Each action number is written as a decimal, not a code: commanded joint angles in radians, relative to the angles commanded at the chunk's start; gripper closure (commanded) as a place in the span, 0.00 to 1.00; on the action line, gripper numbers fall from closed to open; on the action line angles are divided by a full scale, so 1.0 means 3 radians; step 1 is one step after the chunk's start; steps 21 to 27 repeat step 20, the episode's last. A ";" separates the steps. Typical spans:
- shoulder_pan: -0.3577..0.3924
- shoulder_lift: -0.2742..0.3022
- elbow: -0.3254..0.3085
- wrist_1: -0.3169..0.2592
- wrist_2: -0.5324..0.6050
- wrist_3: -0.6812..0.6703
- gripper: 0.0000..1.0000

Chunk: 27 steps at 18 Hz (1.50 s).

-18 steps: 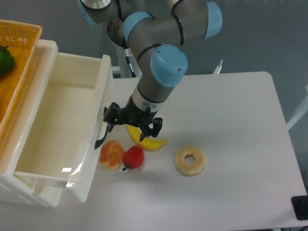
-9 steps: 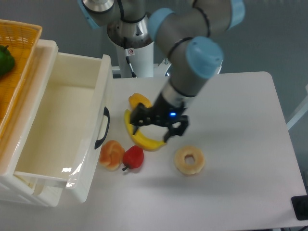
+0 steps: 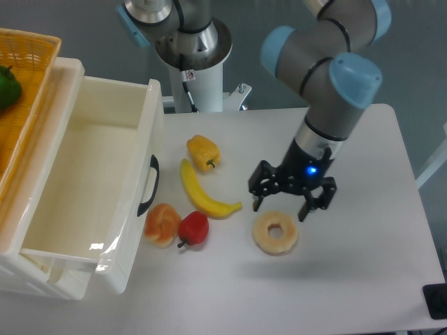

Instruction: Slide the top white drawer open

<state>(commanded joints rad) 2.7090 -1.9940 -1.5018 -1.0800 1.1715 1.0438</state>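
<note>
The top white drawer (image 3: 98, 181) stands pulled far out of the cabinet at the left, its deep box empty inside. Its curved black handle (image 3: 149, 184) faces the table. My gripper (image 3: 291, 204) hangs open over the table right of centre, high above it, far from the handle and holding nothing.
An orange wicker basket (image 3: 28, 84) with a green pepper (image 3: 7, 87) sits on the cabinet top. On the table lie a banana (image 3: 202, 195), a yellow pepper (image 3: 202, 151), a red pepper (image 3: 193, 227) and a bread roll (image 3: 161, 223). The arm's base (image 3: 195, 63) stands at the back.
My gripper has left the drawer handle and swung right across the table, past the banana. The drawer has stayed open.
</note>
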 joint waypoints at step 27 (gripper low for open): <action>0.0184 -0.0389 0.0184 0.0021 0.1280 0.2135 0.00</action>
